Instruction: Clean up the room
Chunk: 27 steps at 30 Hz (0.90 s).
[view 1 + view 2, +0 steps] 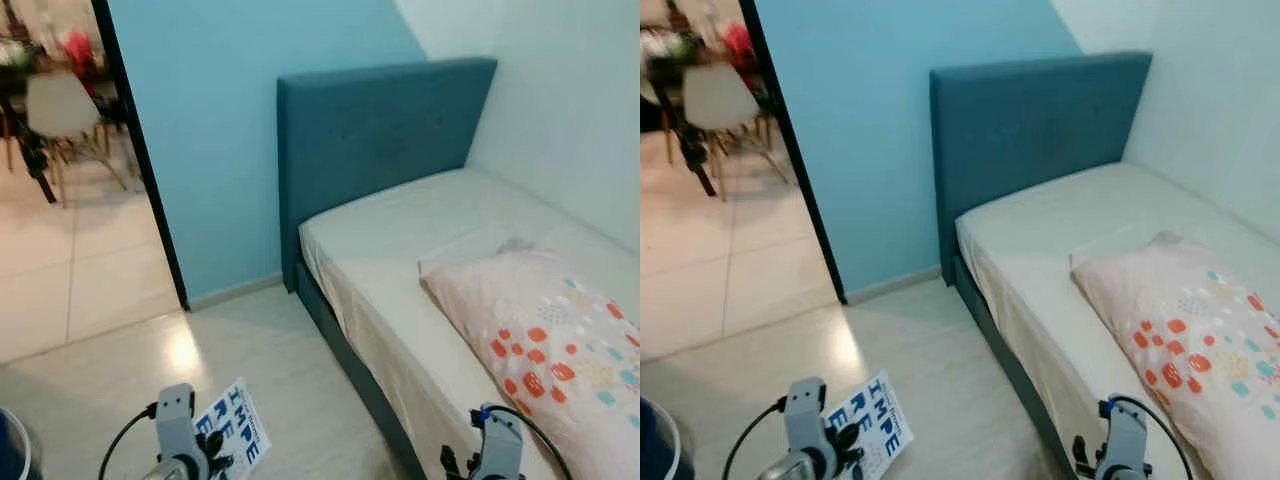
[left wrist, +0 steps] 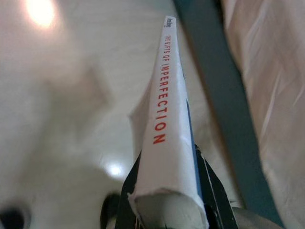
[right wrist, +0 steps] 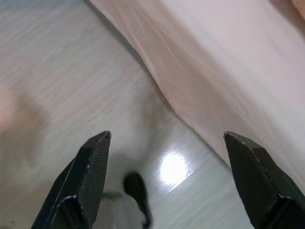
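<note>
left gripper (image 2: 167, 191): jaws pinching book (image 2: 167, 119) near spine | paperback: light, floppy, likely to sag; grip deep | right gripper (image 3: 167, 176): jaws spread, beside bed (image 1: 400, 250)

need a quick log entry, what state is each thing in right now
white paperback book with blue and red lettering: clamped in the left gripper, held above the floor
right gripper: open, holding nothing, beside the bed's sheet
floral pillow: lying flat on the bed
blue upholstered bed: made, pale sheet on it
</note>
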### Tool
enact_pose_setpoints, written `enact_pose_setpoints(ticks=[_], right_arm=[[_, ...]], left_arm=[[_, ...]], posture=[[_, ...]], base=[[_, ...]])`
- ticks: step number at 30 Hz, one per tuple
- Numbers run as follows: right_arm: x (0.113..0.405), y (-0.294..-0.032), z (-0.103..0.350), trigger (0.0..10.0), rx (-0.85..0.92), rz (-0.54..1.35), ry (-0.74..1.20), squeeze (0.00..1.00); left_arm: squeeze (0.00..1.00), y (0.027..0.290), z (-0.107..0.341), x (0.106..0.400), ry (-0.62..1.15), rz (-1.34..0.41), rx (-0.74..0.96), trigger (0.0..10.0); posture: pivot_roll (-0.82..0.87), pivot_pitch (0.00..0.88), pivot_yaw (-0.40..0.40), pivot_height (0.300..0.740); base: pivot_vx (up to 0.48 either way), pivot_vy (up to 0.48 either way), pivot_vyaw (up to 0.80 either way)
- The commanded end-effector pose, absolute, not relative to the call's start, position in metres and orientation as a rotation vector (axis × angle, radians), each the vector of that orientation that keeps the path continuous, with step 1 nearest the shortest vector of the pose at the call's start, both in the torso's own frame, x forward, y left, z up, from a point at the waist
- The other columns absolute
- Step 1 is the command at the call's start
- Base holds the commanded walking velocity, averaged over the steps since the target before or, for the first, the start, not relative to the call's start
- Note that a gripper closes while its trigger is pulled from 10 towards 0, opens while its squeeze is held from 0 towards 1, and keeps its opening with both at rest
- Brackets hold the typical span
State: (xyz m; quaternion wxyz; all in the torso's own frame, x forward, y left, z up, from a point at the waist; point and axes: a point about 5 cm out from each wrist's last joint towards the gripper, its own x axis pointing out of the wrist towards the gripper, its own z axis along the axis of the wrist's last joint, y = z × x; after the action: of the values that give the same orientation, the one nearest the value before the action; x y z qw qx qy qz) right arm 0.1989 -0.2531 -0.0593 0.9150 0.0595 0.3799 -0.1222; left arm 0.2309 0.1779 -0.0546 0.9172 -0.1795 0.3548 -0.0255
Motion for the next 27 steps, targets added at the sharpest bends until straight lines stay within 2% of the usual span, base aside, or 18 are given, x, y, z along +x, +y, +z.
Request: enact_pose_setpoints(ticks=[1,8,12,14,18,22,23,25,26,27], right_arm=[[0.21,-0.261,-0.049,10.0,0.112,-0.253,0.727,0.0],[0.24,-0.257,-0.029,10.0,0.138,-0.196,0.615,0.0],[0.258,-0.251,-0.016,10.0,0.19,-0.14,0.54,0.0],[0.276,-0.244,0.0,10.0,0.259,-0.068,0.447,0.0],[0.293,-0.239,0.018,10.0,0.369,-0.007,0.335,0.0],[0.31,-0.225,0.043,10.0,0.586,0.182,0.198,0.0],[0.31,-0.225,0.043,10.0,0.586,0.182,0.198,0.0],[0.312,-0.215,0.055,10.0,0.688,0.335,0.139,0.0],[0.312,-0.215,0.055,10.0,0.688,0.335,0.139,0.0],[0.31,-0.21,0.063,10.0,0.749,0.453,0.099,0.0]], left_arm=[[0.0,0.168,-0.041,0.25,0.647,-0.107,-0.391,10.0],[0.0,0.161,-0.03,0.262,0.596,-0.205,-0.427,10.0],[0.0,0.154,-0.02,0.27,0.551,-0.328,-0.449,10.0],[0.0,0.151,-0.008,0.279,0.497,-0.448,-0.45,10.0],[0.0,0.151,0.005,0.288,0.444,-0.545,-0.445,10.0],[0.0,0.15,0.036,0.303,0.32,-0.794,-0.453,10.0],[0.0,0.15,0.036,0.303,0.32,-0.794,-0.453,10.0],[0.0,0.146,0.05,0.307,0.27,-0.937,-0.432,10.0],[0.0,0.146,0.05,0.307,0.27,-0.937,-0.432,10.0],[0.0,0.143,0.058,0.308,0.247,-1.022,-0.405,10.0]], posture=[[-0.02,0.0,-0.009,0.74],[-0.02,0.0,-0.007,0.74],[-0.02,0.0,-0.007,0.74],[-0.02,0.0,-0.005,0.74],[-0.02,0.0,-0.007,0.74],[-0.02,0.0,-0.007,0.74],[-0.02,0.0,-0.007,0.74],[-0.02,0.0,-0.007,0.74],[-0.02,0.0,-0.007,0.74],[-0.02,0.0,-0.009,0.74]], base=[[0.48,0.0,0.0],[0.407,0.0,0.0],[0.0,0.0,-0.76],[0.0,0.0,-0.76],[0.0,0.0,-0.63],[0.0,0.0,0.0],[0.0,0.0,0.0],[0.0,0.0,0.0],[0.0,0.0,0.0],[0.0,0.0,0.0]])
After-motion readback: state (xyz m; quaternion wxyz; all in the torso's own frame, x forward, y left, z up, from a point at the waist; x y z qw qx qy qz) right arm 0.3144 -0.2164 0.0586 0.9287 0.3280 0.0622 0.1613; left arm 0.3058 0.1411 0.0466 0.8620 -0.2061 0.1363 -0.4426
